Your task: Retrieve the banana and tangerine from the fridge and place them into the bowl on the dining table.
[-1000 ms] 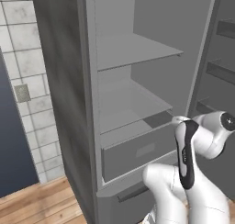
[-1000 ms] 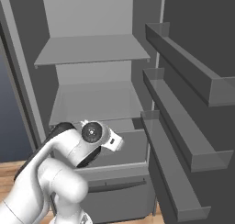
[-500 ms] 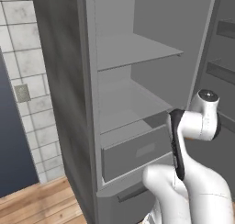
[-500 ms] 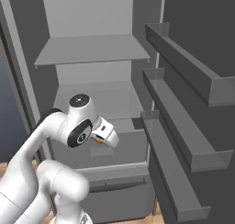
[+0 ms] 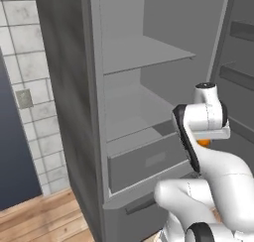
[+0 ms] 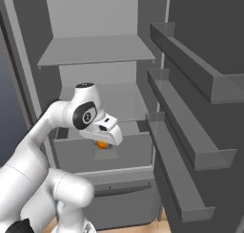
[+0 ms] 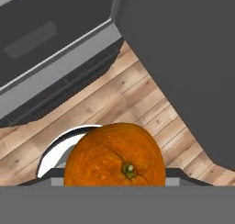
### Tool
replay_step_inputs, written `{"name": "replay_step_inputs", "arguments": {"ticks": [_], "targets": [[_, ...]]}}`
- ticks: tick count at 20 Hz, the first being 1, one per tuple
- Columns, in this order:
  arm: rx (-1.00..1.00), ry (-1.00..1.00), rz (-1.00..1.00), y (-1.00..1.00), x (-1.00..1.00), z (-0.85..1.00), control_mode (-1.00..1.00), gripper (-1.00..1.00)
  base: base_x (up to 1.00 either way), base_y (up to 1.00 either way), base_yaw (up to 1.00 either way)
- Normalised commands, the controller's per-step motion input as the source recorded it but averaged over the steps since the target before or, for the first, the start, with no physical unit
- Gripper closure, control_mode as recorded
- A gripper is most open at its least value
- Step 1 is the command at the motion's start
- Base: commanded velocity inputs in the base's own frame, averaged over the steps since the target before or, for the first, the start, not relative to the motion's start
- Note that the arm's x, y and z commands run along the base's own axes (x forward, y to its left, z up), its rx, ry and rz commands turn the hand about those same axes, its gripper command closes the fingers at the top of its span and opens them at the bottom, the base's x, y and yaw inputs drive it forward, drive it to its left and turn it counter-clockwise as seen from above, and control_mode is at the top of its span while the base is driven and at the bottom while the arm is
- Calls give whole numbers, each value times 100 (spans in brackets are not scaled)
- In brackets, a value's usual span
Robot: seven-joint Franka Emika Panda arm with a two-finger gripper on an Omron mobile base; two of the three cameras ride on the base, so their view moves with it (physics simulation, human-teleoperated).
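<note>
Tangerine point(image 7: 114, 154): round, bright orange, dimpled skin, small green stem near the middle of its face. Sits clamped in the gripper point(image 6: 101, 142), jaws closed on it, outside the open fridge point(image 6: 95, 50) in front of the lower drawer point(image 6: 119, 153), above wood floor point(image 7: 119, 99)

The fridge point(image 6: 28, 46) stands open on a wood-plank floor point(image 5: 44, 221) — its upper shelf point(image 6: 95, 50) and the shelf below it point(image 6: 124, 100) are plain grey surfaces. Under them sits a lower drawer point(image 5: 149, 161). Three door racks point(image 6: 190, 69) run along the open door, stacked one above another.
</note>
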Motion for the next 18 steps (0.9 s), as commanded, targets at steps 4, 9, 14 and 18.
{"name": "replay_step_inputs", "arguments": {"ticks": [4,9,14,18], "targets": [[0,0,0,0,0,0,100,100,-75,0,5],[0,0,0,0,0,0,100,100,-93,2,3],[0,0,0,0,0,0,100,100,-96,40,0],[0,0,0,0,0,0,100,100,-77,90,0]]}}
